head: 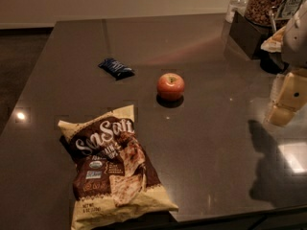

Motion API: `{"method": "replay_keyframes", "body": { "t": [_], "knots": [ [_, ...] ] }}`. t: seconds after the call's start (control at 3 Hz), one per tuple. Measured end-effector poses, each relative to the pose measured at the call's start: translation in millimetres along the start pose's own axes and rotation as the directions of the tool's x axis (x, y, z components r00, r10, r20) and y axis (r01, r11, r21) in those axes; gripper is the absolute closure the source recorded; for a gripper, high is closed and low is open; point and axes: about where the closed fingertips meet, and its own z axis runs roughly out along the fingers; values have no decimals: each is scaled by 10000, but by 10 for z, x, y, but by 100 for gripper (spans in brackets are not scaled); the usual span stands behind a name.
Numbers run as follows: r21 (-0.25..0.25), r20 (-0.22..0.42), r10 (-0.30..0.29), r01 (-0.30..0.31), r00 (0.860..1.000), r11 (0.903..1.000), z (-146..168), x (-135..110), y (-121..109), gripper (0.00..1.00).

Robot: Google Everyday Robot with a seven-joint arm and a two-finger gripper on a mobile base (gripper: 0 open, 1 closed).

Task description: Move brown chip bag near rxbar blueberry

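You are looking at a dark table [206, 143] with the apple [170, 86] sitting near its middle. The brown chip bag [112, 169] is lying flat in front and to the left of the apple, well apart from it, with its lower end reaching the bottom of the frame. The rxbar blueberry [115, 68] is resting left of the apple and slightly behind it, its print unreadable. The gripper [285, 102] is hanging right of the apple, partly cut off by the frame; you cannot tell whether it is open or closed.
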Motion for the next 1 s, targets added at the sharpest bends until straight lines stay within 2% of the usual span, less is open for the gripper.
{"method": "replay_keyframes", "body": {
  "t": [0.67, 1.0],
  "knots": [
    [-173, 182, -408, 411, 9990, 9990, 12, -182, -26, 0],
    [-461, 724, -1441, 1476, 9869, 9880, 118, -569, -32, 0]
  ]
}}
